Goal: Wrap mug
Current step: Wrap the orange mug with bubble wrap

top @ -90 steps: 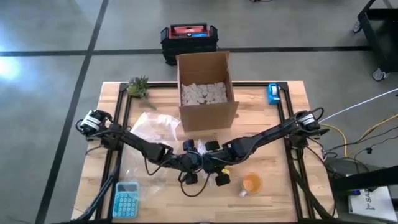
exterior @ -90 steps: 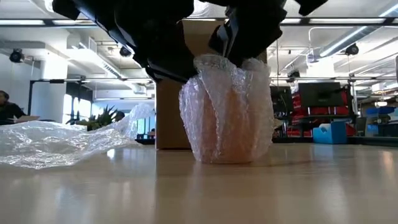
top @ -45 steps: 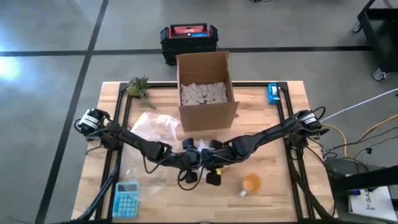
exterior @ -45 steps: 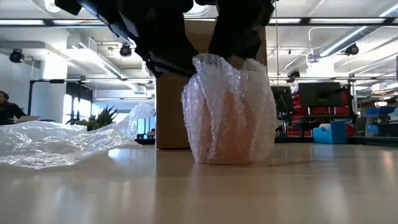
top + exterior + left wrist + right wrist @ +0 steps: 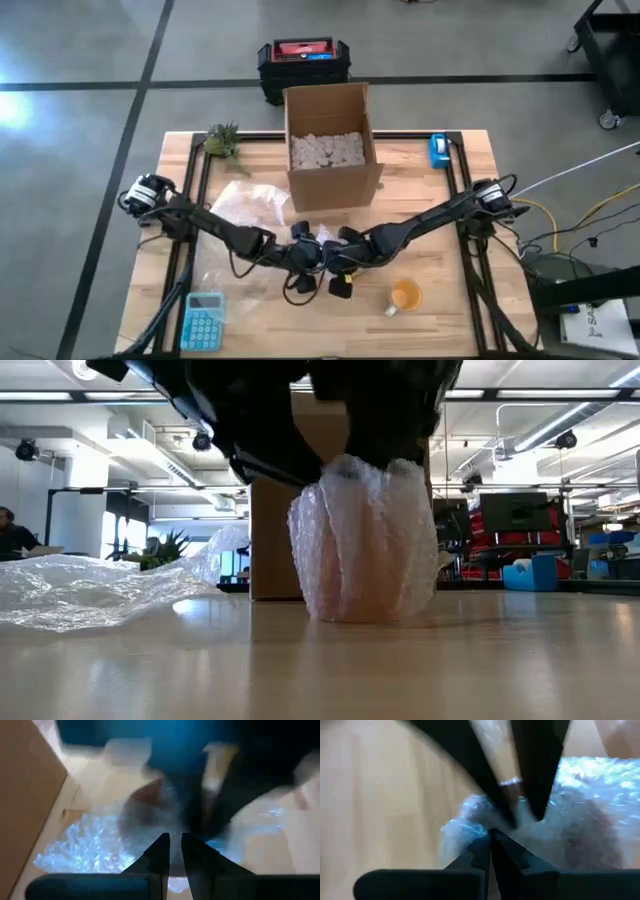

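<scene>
Left gripper (image 5: 318,257) and right gripper (image 5: 336,262) meet directly above the mug (image 5: 365,538). Left gripper's fingers nearly pressed together; right gripper's fingers pinching the bubble wrap (image 5: 470,822) at the top. The mug stands upright on the worktop (image 5: 320,660), enclosed in wrap, just in front of the cardboard box (image 5: 330,145). A loose wrap sheet (image 5: 90,590) lies nearby.

Bubble-wrapped mug (image 5: 366,540) stands upright on table (image 5: 320,660).
</scene>
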{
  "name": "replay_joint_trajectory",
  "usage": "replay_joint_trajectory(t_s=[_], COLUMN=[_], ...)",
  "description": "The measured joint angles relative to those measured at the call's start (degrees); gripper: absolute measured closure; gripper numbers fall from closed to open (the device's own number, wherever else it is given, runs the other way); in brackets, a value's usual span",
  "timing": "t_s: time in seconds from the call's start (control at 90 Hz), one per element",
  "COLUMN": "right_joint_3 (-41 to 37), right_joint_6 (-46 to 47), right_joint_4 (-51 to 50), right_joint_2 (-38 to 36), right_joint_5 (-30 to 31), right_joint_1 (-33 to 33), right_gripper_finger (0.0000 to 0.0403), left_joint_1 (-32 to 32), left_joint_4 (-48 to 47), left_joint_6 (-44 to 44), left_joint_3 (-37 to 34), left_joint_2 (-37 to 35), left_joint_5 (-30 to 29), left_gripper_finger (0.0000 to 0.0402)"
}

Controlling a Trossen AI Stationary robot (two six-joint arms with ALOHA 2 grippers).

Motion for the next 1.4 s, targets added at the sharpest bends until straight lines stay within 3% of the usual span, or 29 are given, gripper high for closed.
replay_joint_trajectory(t_s=[0.433,0.778,1.022,1.4], right_joint_3=[-1.0,-1.2,-1.3,-0.8], right_joint_6=[-2.7,-4.5,-4.7,-7.9], right_joint_4=[-0.1,0.1,0.0,-2.6], right_joint_2=[2.0,1.7,1.0,-5.2], right_joint_5=[1.3,1.5,1.5,1.6], right_joint_1=[-1.1,-1.4,-1.4,-1.3], right_gripper_finger=[0.0401,0.0401,0.0401,0.04], left_joint_1=[0.0,-0.1,0.0,0.2], left_joint_4=[-0.3,0.8,2.3,2.4], left_joint_6=[0.0,0.9,0.6,0.5], left_joint_3=[0.0,0.0,-0.2,-0.1], left_joint_2=[-0.2,-3.0,1.8,2.5], left_joint_5=[0.5,10.2,1.8,0.5], left_gripper_finger=[0.0365,0.0365,0.0365,0.0365])
